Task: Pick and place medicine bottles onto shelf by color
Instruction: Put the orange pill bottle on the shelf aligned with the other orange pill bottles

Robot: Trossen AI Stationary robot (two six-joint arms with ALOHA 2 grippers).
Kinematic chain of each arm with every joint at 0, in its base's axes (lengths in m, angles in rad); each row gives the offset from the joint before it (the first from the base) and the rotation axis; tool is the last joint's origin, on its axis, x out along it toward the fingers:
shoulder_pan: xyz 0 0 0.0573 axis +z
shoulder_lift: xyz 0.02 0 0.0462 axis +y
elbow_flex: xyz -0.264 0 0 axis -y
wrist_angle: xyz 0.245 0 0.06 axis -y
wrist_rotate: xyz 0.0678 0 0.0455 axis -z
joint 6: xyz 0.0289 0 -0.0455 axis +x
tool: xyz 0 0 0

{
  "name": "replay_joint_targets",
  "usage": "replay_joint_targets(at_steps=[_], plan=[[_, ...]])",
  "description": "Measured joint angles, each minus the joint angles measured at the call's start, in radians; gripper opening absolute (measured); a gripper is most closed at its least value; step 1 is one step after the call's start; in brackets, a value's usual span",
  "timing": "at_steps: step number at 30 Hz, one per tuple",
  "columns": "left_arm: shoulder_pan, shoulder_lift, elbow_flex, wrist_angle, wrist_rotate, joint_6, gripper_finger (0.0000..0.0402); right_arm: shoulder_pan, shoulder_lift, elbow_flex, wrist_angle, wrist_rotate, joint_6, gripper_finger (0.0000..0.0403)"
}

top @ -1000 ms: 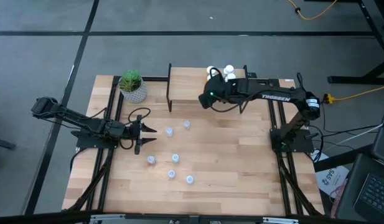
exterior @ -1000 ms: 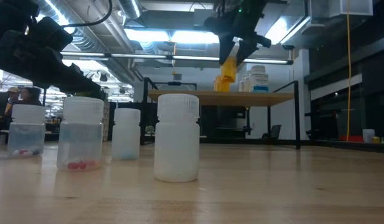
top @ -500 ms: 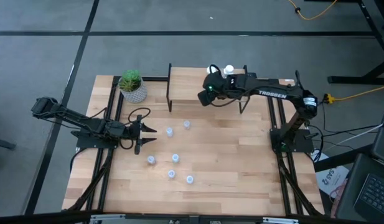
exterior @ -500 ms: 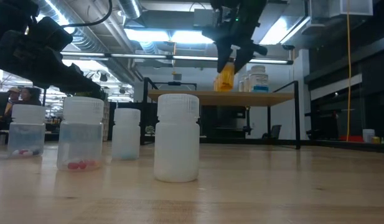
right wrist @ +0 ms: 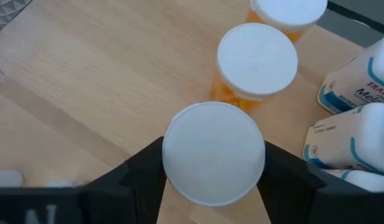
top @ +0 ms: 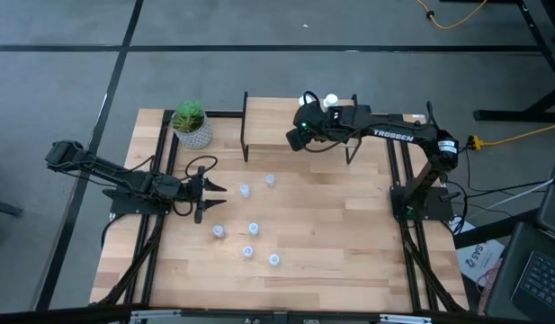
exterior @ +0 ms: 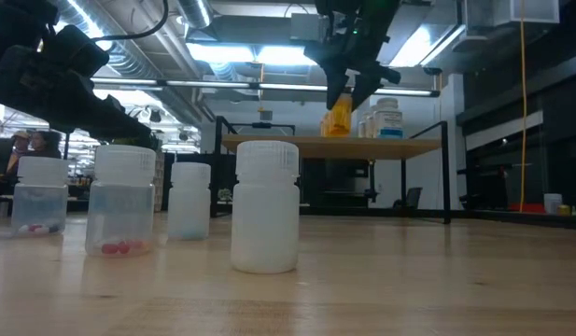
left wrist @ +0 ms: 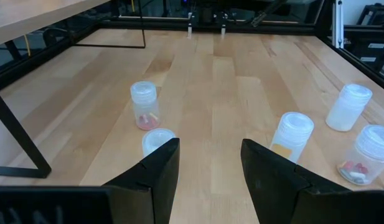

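Note:
My right gripper (top: 299,133) hangs over the light-wood shelf (top: 270,115) at the table's far side, shut on an orange bottle with a white cap (right wrist: 213,152). In the low view the bottle (exterior: 338,121) sits at the shelf top (exterior: 269,143); whether it touches, I cannot tell. Two more orange bottles (right wrist: 257,59) and white bottles (right wrist: 356,81) stand on the shelf beside it. Several clear bottles (top: 254,229) stand on the tabletop. My left gripper (top: 208,187) is open and empty at the table's left, with clear bottles (left wrist: 145,106) ahead of it. My right gripper pinches the orange bottle at its white-capped top (right wrist: 179,180) between its two fingers (right wrist: 139,171), one on each side. The fingers come from above, pointing down (exterior: 348,89). The bottle hangs nearly upright below them, its base level with the shelf top.
A green plant in a white pot (top: 192,124) stands at the far left, beside the shelf. The shelf's left half (top: 264,108) is bare wood. The shelf's black legs (left wrist: 17,140) stand on the tabletop. Bare tabletop lies at the right (top: 349,225).
My right gripper has gone a little toward the table's far edge over the shelf, still shut on the orange bottle. The bottle, tilted a second ago, now hangs nearly upright and slightly lower, at the shelf top.

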Motion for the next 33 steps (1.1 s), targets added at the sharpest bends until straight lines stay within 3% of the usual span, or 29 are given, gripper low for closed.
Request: replay_joint_targets(at_steps=[6, 33], plan=[[0.000, 0.000, 0.000, 0.000, 0.000, -0.001, 0.0165, 0.000, 0.000, 0.000, 0.008, 0.000, -0.009, 0.0239], [0.000, 0.000, 0.000, 0.000, 0.000, -0.002, 0.0165, 0.000, 0.000, 0.000, 0.033, 0.017, -0.057, 0.0238]])
